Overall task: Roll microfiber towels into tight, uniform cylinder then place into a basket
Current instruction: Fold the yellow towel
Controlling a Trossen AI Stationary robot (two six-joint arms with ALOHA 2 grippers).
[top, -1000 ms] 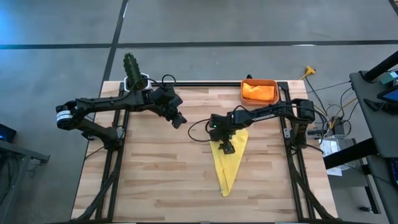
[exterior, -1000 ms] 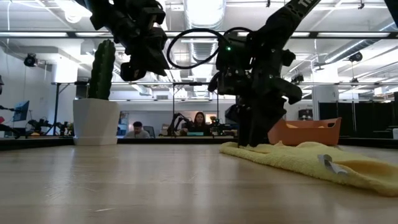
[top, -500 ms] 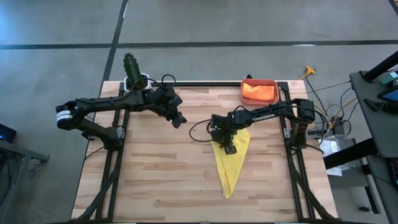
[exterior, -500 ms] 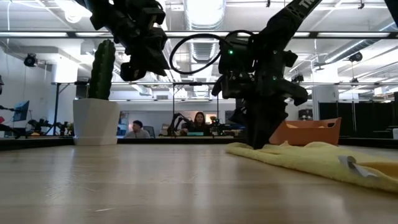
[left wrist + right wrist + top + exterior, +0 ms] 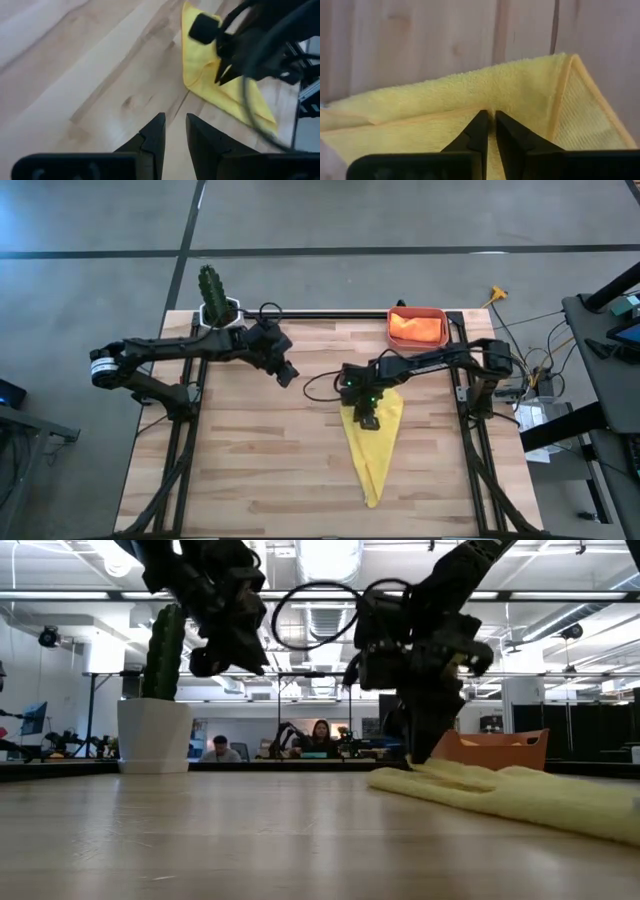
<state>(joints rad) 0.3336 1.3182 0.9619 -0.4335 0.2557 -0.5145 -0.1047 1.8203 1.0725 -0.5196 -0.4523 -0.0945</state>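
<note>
Lay flat on the counter [image 5: 250, 470], right of centre: the yellow towel [image 5: 371, 450], folded into a long triangle, broad end far, point near. Looked soft, light and limp, likely to sag and drag rather than slide as one piece; the nap probably grippy on the wood. Pinched at the broad far end by the right gripper [image 5: 369, 418], jaws shut on a raised fold of the cloth, seen plainly in the right wrist view at the towel [image 5: 470, 100]. Best held at an edge or corner of that broad end, a thin pinch being enough for so light a thing. Sat already in the basket [image 5: 417, 310] at the far right corner: the orange towel [image 5: 416, 328]. Hovered above the far left of the counter, well apart from the cloth: the left gripper [image 5: 173, 131], jaws nearly shut and holding nothing.
</note>
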